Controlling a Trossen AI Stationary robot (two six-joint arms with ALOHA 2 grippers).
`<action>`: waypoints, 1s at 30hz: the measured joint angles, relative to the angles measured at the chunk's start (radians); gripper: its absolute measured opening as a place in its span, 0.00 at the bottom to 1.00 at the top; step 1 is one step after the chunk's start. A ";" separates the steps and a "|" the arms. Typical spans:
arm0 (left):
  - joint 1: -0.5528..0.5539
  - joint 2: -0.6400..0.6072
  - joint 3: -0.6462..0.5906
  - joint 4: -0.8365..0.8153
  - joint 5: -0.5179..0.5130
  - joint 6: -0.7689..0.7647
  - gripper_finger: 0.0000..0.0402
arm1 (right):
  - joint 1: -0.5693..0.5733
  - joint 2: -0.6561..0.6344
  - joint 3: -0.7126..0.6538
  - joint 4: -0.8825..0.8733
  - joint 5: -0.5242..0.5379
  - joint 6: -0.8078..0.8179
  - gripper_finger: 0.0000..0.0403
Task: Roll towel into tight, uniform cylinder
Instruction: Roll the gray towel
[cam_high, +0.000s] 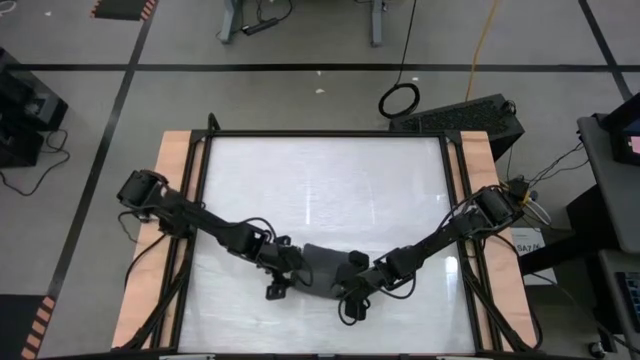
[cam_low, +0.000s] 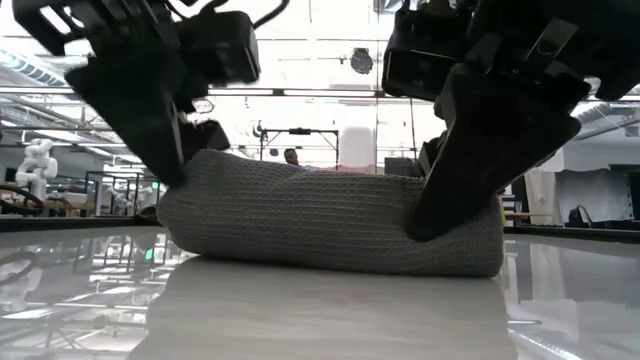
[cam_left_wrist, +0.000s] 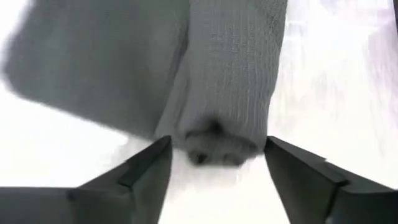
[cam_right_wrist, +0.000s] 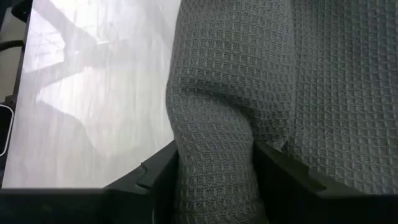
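Both arms are down on the towel (cam_high: 322, 266) rn, which sits rolled up into a chunky log on the white tabletop (cam_high: 320, 180), close to the near edge and roughly midway btw the left and right edges. From the low cam it looks like a fat grey waffle-weave cylinder lying flat on the glossy surface, w/ one end a bit rounder than the other.

Left gripper (cam_left_wrist: 214, 163) is at the roll's left end. Fingers (cam_left_wrist: 146, 171) are spread apart, straddling the tip of the roll w/ some gap on each side, so not really squeezing it afaict.

Right gripper (cam_right_wrist: 214, 171) is at the right end, and its fingers (cam_right_wrist: 283, 168) are clamped on a thick fold of the cloth, fabric bulging up btw them.

High cam shows the two arms forming a V that meets at the towel. Wood strips (cam_high: 170, 210) run along the left and right edges of the table.
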 joint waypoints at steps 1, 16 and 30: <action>-0.001 -0.021 0.000 -0.023 -0.014 0.002 0.67 | 0.000 0.000 0.000 0.000 0.000 -0.003 0.45; -0.165 -0.001 0.000 0.143 -0.364 0.148 0.77 | -0.001 0.000 -0.001 0.010 -0.009 -0.022 0.45; -0.138 0.030 0.000 0.147 -0.332 0.120 0.32 | -0.001 0.000 -0.001 0.010 -0.010 -0.048 0.45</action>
